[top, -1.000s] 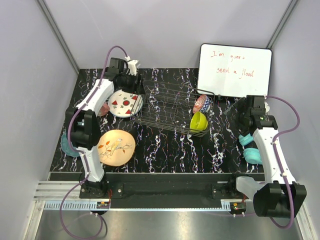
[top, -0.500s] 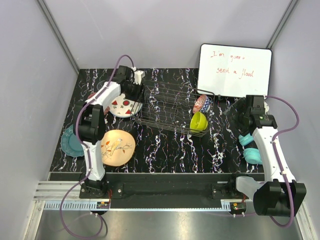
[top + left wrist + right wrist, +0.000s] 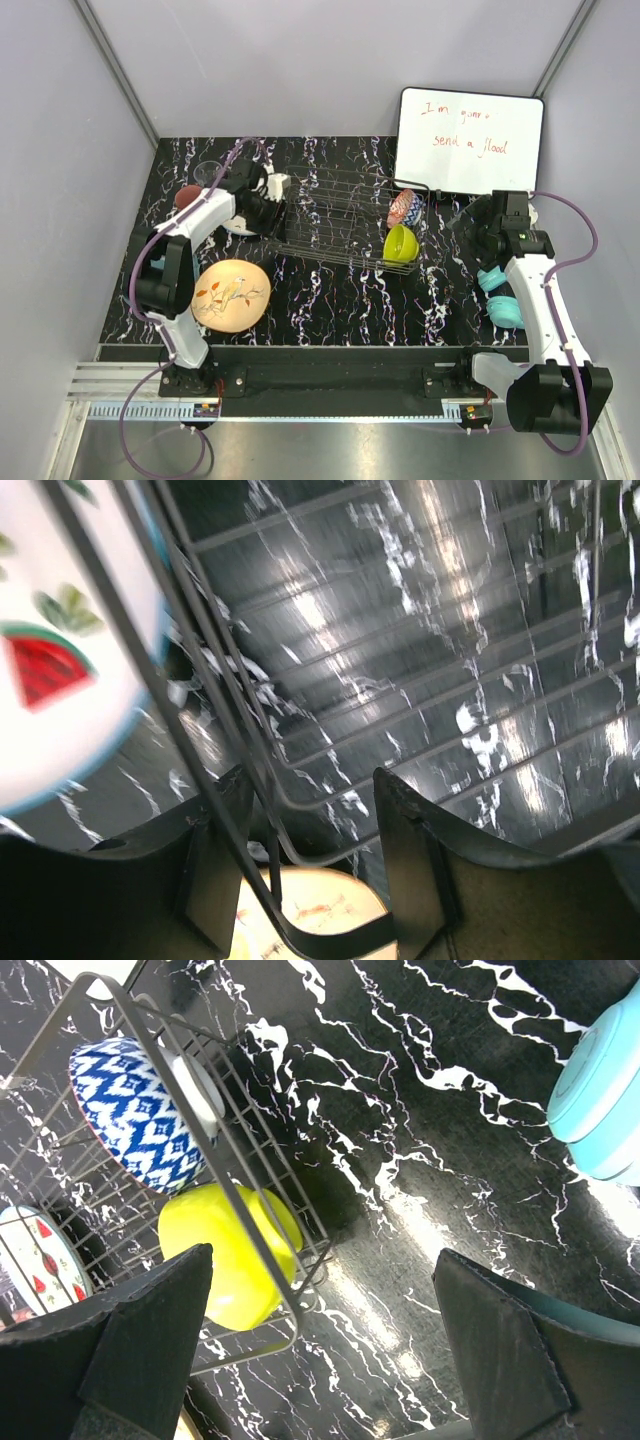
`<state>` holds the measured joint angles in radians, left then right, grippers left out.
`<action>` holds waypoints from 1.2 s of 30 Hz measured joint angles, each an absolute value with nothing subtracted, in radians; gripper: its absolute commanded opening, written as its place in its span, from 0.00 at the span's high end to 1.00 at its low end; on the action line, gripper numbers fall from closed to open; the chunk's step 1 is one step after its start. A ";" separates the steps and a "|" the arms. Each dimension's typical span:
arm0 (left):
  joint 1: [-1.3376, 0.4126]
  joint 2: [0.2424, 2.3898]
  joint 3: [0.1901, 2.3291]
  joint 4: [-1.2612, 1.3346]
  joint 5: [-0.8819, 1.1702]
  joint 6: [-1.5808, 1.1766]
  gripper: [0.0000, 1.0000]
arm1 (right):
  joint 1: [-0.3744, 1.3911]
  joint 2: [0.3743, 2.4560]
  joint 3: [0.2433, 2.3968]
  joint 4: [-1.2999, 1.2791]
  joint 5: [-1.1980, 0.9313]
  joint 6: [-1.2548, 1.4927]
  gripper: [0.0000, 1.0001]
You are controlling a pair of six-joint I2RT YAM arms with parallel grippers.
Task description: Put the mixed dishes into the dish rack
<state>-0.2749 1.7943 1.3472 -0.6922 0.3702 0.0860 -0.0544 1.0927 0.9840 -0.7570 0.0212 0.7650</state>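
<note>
Shifted off the white watermelon plate (image 3: 60,680), which sits on the counter (image 3: 330,300) just outside the dish rack's (image 3: 340,215) left end, the left end effector (image 3: 310,780) now straddles the rack's rim wire, partly spread, while the right end effector (image 3: 322,1255) hangs fully spread, empty.

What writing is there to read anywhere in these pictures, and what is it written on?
"I'm gonna send a flood": red handwriting over two lines on the whiteboard at the back right of the table.
No other text can be read. The watermelon plate and the bird-pattern plate carry pictures only, no words.
</note>
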 measured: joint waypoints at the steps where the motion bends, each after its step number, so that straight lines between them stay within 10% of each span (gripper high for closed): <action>1: -0.283 1.779 1.325 -0.694 0.370 0.086 0.46 | -0.054 1.089 0.980 -0.754 0.017 0.765 0.00; 26: -0.385 1.600 1.118 -0.780 0.438 0.147 0.57 | -0.054 0.996 0.916 -0.756 0.014 0.765 0.00; 36: -0.421 1.576 1.092 -0.804 0.452 0.213 0.46 | -0.054 0.996 0.916 -0.757 0.014 0.765 0.00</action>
<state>-0.4206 1.5764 1.0924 -0.8040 0.4519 0.2131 -0.0544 0.9958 0.9161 -0.7574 0.0143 0.7650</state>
